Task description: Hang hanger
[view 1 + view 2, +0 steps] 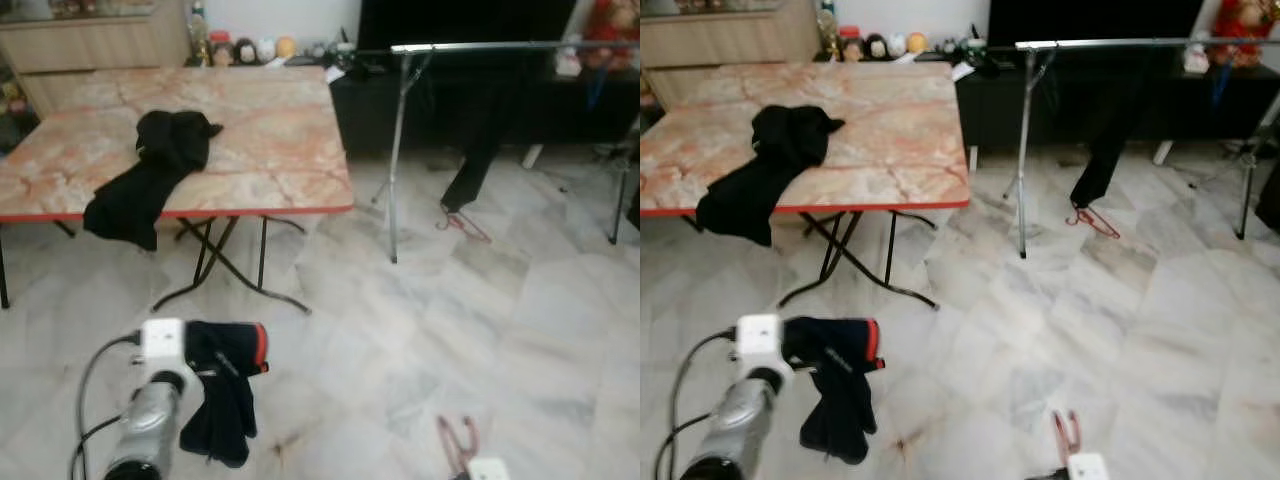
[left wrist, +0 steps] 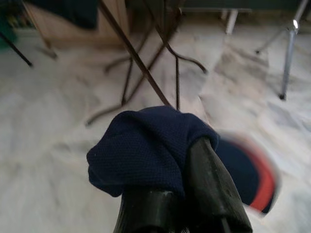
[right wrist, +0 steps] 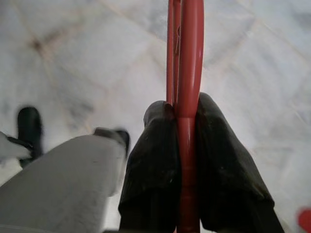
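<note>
Red hanger [image 3: 187, 97]: pinched between the right gripper [image 3: 187, 145] fingers, at about table height over marble floor [image 1: 480, 330].
Left gripper [image 2: 182, 194]: clamped on navy garment [image 2: 146, 145].
Rail [image 1: 500, 46]: far ahead of both.

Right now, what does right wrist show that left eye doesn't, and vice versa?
Right wrist alone: the right gripper shut on the red hanger, its fingers pinching the bars; also a grey leg and dark foot.

Left eye alone: the left gripper holding a dark garment, the table with black clothes, the rail, and another hanger below it.

Both: the held hanger and the marble floor.
</note>
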`<state>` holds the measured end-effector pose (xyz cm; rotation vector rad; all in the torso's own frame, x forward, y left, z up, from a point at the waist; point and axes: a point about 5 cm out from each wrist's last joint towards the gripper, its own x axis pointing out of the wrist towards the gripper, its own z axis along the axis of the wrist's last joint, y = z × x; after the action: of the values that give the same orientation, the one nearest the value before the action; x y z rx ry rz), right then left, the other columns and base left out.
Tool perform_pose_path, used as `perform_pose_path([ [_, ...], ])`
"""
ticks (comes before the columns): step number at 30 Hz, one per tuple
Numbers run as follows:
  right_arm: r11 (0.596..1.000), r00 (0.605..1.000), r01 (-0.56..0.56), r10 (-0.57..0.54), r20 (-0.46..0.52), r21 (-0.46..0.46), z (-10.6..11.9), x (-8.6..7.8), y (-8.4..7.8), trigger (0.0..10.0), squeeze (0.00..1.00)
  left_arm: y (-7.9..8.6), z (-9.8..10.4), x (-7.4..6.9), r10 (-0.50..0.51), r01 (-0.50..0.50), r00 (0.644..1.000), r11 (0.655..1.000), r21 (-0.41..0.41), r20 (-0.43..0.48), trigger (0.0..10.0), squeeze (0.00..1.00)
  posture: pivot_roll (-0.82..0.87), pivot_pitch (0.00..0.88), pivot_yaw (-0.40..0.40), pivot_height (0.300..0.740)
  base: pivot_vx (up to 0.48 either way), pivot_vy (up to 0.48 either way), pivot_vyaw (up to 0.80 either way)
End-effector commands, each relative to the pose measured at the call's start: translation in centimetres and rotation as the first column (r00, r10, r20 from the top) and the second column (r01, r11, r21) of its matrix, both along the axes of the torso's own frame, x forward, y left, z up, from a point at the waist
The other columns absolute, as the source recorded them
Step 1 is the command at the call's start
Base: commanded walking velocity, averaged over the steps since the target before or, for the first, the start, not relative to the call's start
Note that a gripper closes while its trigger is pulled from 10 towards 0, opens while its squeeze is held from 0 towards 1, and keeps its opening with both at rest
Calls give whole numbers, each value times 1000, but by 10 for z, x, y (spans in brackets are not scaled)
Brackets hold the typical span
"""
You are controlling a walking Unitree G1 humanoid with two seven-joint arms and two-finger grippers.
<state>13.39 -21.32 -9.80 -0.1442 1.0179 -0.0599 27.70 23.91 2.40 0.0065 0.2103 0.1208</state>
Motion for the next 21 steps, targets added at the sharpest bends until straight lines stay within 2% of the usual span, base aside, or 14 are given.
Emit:
perform_pose_path([
  [1, 1000, 1000, 10, -10, -25, -18, -1, -8, -8, 10000, 0, -1, 25, 14, -2, 1, 993, 1000, 8, 116, 10000, 0, -22, 0, 16, 740, 304, 0, 0],
  [2, 1000, 1000, 6, -7, -26, -14, -2, -8, -7, 10000, 0, 7, 49, 22, 11, -17, 979, 999, 27, 204, 10000, 0, -14, 0, 12, 740, 307, 0, 0],
  [4, 1000, 1000, 8, -8, -23, -10, -1, -8, -6, 10000, 0, 12, 78, 31, 6, -21, 956, 999, 48, 293, 10000, 0, -1, 0, 9, 740, 306, 0, 0],
  [5, 1000, 1000, 8, -8, -23, -10, -1, -8, -6, 10000, 0, 12, 78, 31, 6, -21, 956, 999, 48, 293, 10000, 0, -1, 0, 9, 740, 304, 0, 0],
  [6, 1000, 1000, 9, -9, -21, -8, -1, -7, -6, 10000, 0, 14, 93, 36, -2, -20, 943, 998, 61, 332, 10000, 0, 4, 0, 8, 740, 307, 0, 0],
  [7, 1000, 1000, 7, -7, -23, -5, -1, -6, -5, 10000, 0, 17, 118, 45, -23, -11, 919, 996, 83, 393, 10000, 0, 8, 0, 11, 740, 311, 0, 0],
  [10, 1000, 1000, 8, -8, -25, 1, -2, -5, -3, 10000, 0, 18, 151, 56, -58, 3, 887, 993, 119, 457, 10000, 0, 14, 0, 10, 740, 310, 0, 0],
  [11, 1000, 1000, 9, -9, -23, 5, -2, -4, -1, 10000, 0, 14, 171, 64, -93, 19, 870, 987, 157, 485, 10000, 0, 18, 0, 10, 740, 315, 0, 0],
  [14, 1000, 1000, 15, -15, -17, 10, -1, -3, 1, 10000, 0, 6, 203, 73, -134, 38, 838, 981, 189, 529, 10000, 0, 23, 0, 12, 740, 309, 0, 0],
  [15, 1000, 1000, 15, -15, -17, 10, -1, -3, 1, 10000, 0, 6, 203, 73, -134, 38, 838, 981, 189, 529, 10000, 0, 23, 0, 12, 740, 311, 0, 0],
  [18, 999, 999, 32, -32, -16, 17, -1, -1, 2, 10000, 0, -8, 241, 89, -173, 54, 811, 973, 223, 559, 10000, 0, 31, 0, 19, 740, 319, 0, 0],
  [20, 999, 999, 39, -39, -16, 18, -1, -1, 2, 10000, 0, -10, 247, 91, -173, 56, 810, 974, 220, 561, 10000, 0, 33, 0, 21, 740, 326, 0, 0],
  [21, 999, 999, 41, -40, -18, 20, -2, -1, 2, 10000, 0, -17, 260, 95, -192, 74, 792, 972, 221, 579, 10000, 0, 35, 0, 20, 740, 326, 0, 0],
])
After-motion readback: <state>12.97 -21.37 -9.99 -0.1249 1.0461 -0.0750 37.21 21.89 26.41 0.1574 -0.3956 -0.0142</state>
